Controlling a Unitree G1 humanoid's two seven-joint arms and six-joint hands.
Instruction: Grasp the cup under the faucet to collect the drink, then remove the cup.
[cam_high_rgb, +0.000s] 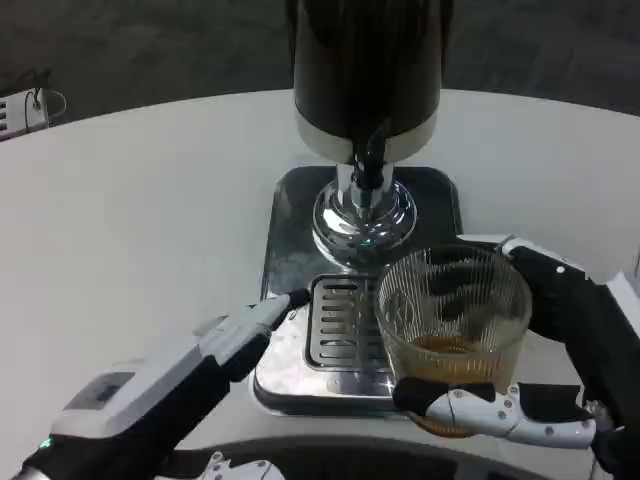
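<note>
Tabletop: white and round-edged (130, 200), dark floor beyond its far edge; a white object with a cable (25, 110) lies at the far left edge.
Dispenser: dark body with a silver band (365, 70), on a chrome foot (362, 215), standing on a metal base (300, 215) at the middle of the tabletop; a black faucet (370, 165) hangs at its front.
Grille: slotted drip plate (340, 320) at the near end of the base.
Cup: clear ribbed glass (452, 325) with amber drink in its bottom, at the base's near right corner, nearer than the faucet and to its right.
Right hand: (545, 370) fingers clamped around the cup, one below (480, 410), others behind.
Left hand: (215, 345) fingers wide apart, holding nothing, one tip (285, 303) at the base's left edge beside the grille.
</note>
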